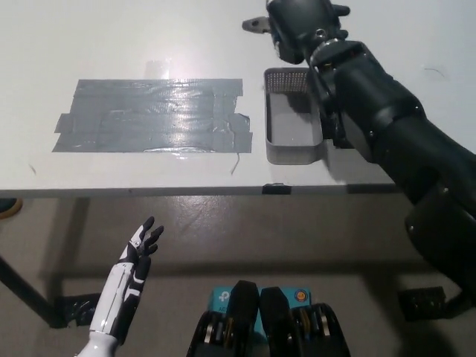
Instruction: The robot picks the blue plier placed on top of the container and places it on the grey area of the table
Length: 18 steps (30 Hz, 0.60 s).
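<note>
White table (111, 44), bare grey container (294, 137)

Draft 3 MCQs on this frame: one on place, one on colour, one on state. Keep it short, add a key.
1. Where is the right hand?
A. Beyond the far end of the container, above the white table
B. Resting flat on the grey tape area
C. Below the table edge

2. What colour is the left hand?
A. Black
B. White with dark fingers
C. Blue

3. What state is the container in?
A. Tipped on its side
B. A tool lies across its rim
C. Upright with nothing visible inside

Key: 1 A, the black hand shows at the top of the head view, past the container's far end. 2 B, the white hand hangs at lower left below the table, fingers apart. 3 C, its bare floor shows; a small metal tip juts from the right hand instead.
</note>
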Each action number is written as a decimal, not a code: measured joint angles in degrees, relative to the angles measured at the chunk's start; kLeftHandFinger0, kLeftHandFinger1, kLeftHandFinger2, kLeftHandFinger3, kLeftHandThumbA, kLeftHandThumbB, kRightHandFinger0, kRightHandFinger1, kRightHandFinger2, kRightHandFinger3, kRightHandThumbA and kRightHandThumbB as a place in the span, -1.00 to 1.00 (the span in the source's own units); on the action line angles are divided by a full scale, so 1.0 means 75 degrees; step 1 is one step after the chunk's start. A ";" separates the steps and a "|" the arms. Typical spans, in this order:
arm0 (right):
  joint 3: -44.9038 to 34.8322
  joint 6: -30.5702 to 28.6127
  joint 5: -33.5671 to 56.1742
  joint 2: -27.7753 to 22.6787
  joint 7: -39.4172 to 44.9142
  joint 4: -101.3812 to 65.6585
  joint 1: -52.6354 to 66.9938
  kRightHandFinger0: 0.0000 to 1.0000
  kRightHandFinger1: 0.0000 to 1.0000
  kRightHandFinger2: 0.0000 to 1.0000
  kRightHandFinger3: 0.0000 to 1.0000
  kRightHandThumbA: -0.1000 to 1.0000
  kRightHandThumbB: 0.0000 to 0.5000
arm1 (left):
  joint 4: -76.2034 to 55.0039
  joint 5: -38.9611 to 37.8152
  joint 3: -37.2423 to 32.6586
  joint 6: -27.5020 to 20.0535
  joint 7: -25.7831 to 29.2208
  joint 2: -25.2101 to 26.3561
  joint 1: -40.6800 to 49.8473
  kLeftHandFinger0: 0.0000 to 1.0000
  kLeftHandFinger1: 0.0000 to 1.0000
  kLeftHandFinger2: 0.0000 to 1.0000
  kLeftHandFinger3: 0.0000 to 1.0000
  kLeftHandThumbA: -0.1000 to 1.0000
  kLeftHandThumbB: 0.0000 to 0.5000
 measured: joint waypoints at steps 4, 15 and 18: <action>-0.0082 -0.0097 -0.0022 0.0302 -0.0114 0.0001 -0.0009 -1.00 -1.00 -0.59 0.17 -0.84 0.44 | -0.0003 -0.0041 -0.0055 0.0000 -0.0071 0.0001 0.0046 1.00 1.00 1.00 1.00 1.00 -0.88; -0.0798 -0.0133 0.0086 0.1588 -0.0137 0.0120 -0.0007 -1.00 -1.00 -0.71 0.04 -0.97 0.51 | -0.0047 -0.0140 -0.0139 -0.0001 -0.0265 0.0013 0.0191 1.00 1.00 1.00 1.00 1.00 -0.38; -0.0906 -0.0178 0.0105 0.1841 -0.0195 0.0232 -0.0007 -1.00 -1.00 -0.73 -0.01 -1.00 0.32 | -0.0051 -0.0151 -0.0145 -0.0006 -0.0290 0.0012 0.0203 1.00 1.00 1.00 1.00 1.00 -0.42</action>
